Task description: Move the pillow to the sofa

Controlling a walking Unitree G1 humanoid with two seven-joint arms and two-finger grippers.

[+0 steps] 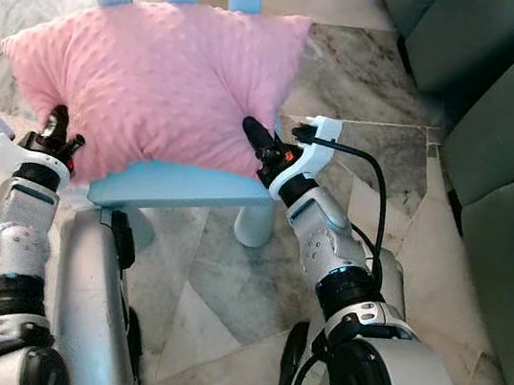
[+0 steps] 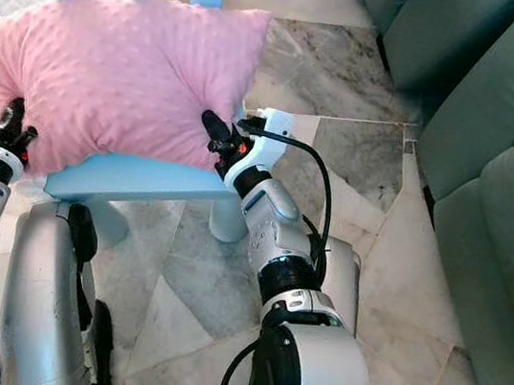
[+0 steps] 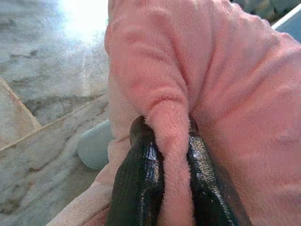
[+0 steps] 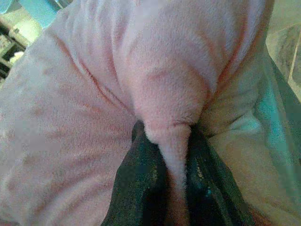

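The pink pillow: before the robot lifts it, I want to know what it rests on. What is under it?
The pillow lies on a light blue chair seat; both grippers pinch its near edge. The seat's middle is covered.

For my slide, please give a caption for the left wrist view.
Left tool pinching a fold of the pink pillow above marble floor.

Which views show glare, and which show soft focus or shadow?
Left wrist view: sunlight glare whitens the marble floor; the left pincer pinching the pink pillow looks soft. Right wrist view: the right pincer is dark and blurry. Left eye view: sharp, with glare at the upper left of the floor.
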